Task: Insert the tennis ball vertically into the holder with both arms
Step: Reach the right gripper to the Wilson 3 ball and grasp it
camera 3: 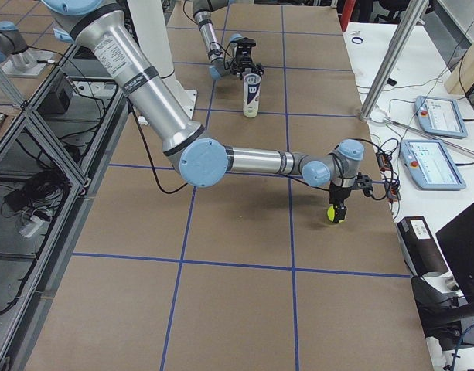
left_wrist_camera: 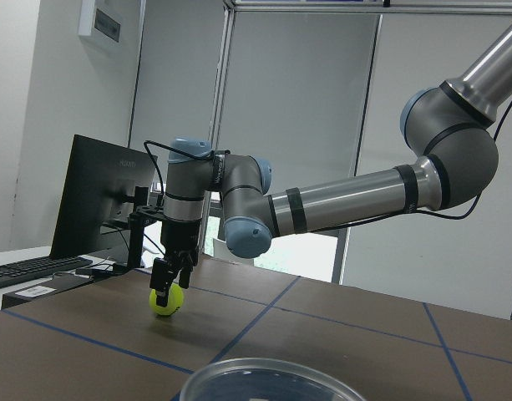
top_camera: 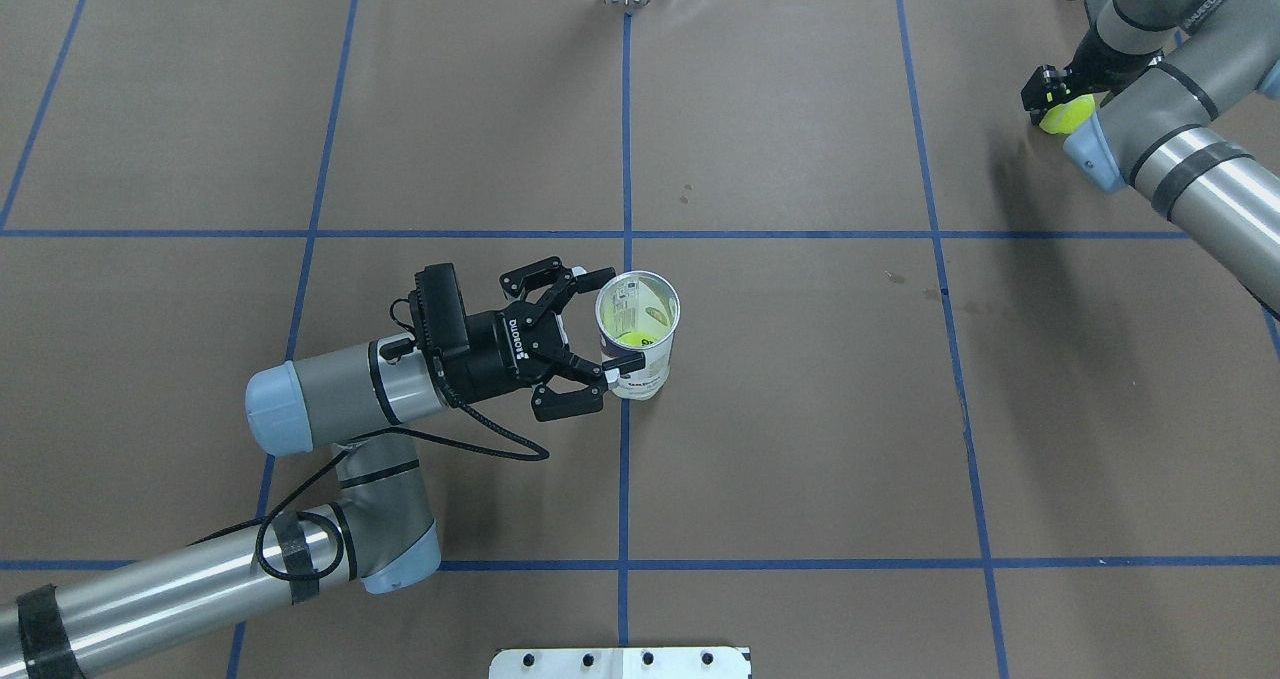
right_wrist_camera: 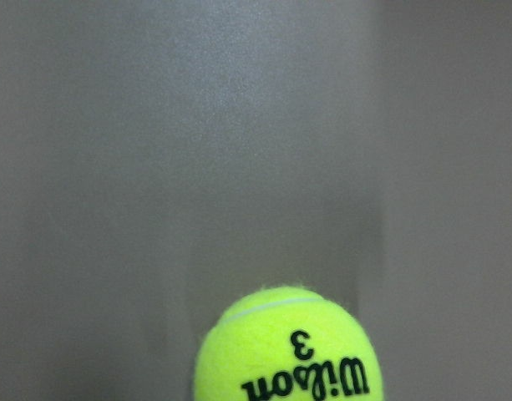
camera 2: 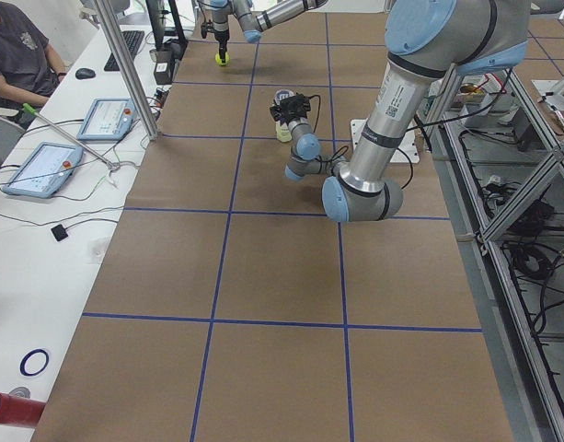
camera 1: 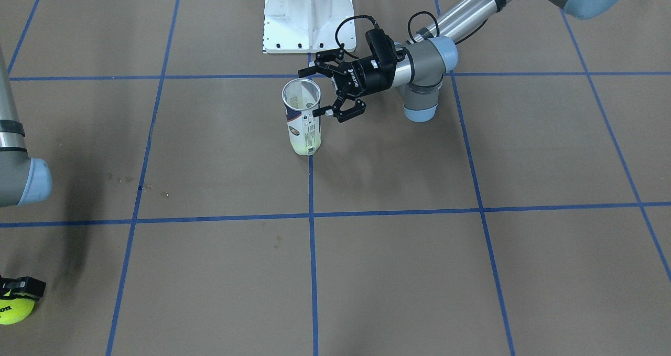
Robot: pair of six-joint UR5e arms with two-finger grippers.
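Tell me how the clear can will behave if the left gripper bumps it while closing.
The holder stands tall and narrow on flat paper, so a bump near its rim would probably tip it. Its clear plastic wall may flex under the left gripper. Something yellow-green at its bottom might steady it a little.

1. The holder stands upright mid-table, before the pedestal.
2. Another ball lies in its bottom.
3. The left gripper straddles its upper part.
4. The tennis ball sits between the right gripper fingers, well apart at the table's far right.
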